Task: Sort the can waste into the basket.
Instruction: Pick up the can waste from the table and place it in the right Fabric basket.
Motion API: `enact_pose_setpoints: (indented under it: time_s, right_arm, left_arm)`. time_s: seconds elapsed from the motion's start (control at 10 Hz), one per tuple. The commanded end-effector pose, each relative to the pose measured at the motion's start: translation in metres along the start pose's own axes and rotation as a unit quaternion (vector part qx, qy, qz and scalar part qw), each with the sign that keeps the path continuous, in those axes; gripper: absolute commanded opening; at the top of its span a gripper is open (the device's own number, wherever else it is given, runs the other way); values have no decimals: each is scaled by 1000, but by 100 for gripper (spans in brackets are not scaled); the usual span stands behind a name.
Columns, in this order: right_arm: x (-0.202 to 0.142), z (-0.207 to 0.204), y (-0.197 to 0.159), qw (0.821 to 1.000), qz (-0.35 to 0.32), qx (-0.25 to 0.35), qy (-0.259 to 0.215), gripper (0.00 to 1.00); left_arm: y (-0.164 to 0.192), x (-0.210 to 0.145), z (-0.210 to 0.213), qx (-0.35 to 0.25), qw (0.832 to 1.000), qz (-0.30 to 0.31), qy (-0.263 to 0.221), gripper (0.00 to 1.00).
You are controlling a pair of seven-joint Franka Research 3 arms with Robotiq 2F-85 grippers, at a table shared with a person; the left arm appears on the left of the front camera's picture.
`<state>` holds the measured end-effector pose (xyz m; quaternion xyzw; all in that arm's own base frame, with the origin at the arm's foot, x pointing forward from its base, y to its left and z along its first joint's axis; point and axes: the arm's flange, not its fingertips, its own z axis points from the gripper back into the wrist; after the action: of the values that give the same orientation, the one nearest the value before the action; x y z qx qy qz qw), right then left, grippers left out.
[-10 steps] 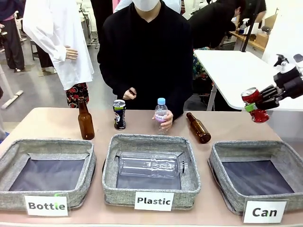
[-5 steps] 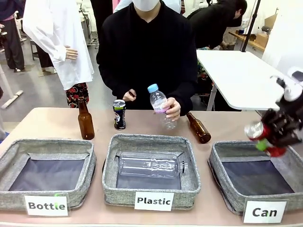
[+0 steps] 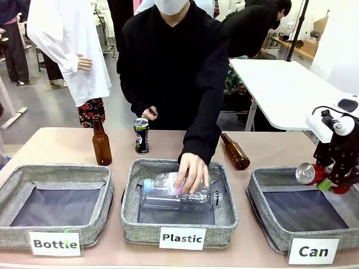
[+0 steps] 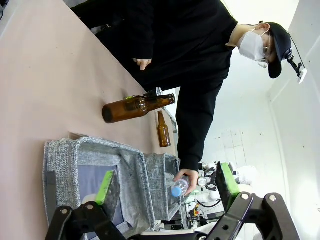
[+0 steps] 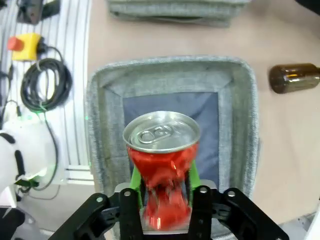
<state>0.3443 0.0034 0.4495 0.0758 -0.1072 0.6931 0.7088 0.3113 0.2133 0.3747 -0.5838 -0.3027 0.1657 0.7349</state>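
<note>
While the person's hand [image 3: 192,172] presses a small clear bottle [image 3: 160,182] onto a larger clear bottle [image 3: 168,200] in the "Plastic" basket [image 3: 130,202], the right gripper [image 3: 322,178] [image 5: 162,175] hangs above the "Can" basket [image 3: 259,204] [image 5: 170,70].

1. Right gripper: the green pads lie against both sides of the red can [image 3: 307,172] [image 5: 161,145], at its dented middle. The can is carried on its side, clear of the basket, silver top toward the middle basket. In the right wrist view the dark lining lies directly beneath it.
2. Left gripper [image 4: 166,183]: fingers spread wide, nothing between them. A grey basket [image 4: 65,155] lies just below it in the left wrist view.
3. Black can [image 3: 141,135]: upright on the table [image 3: 56,145], at the far side, in front of the person, well apart from the "Can" basket.
4. Brown bottles: one upright [image 3: 101,143] behind the "Bottle" basket [image 3: 56,174]; one lying [image 3: 235,151] between the "Plastic" and "Can" baskets, toward the far edge.
</note>
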Motion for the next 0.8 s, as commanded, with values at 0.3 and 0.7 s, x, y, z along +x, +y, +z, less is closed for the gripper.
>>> enact_pose_setpoints:
  time_s: [0.3, 0.7]
  right_arm:
    - [-1, -9, -8, 997, -52, -51, 16, 100]
    - [3, 8, -31, 920, -334, -81, -188, 100]
  left_arm:
    - [0, -1, -2, -11, 1000, -9, -6, 100]
    - [0, -1, -2, -11, 1000, -9, -6, 100]
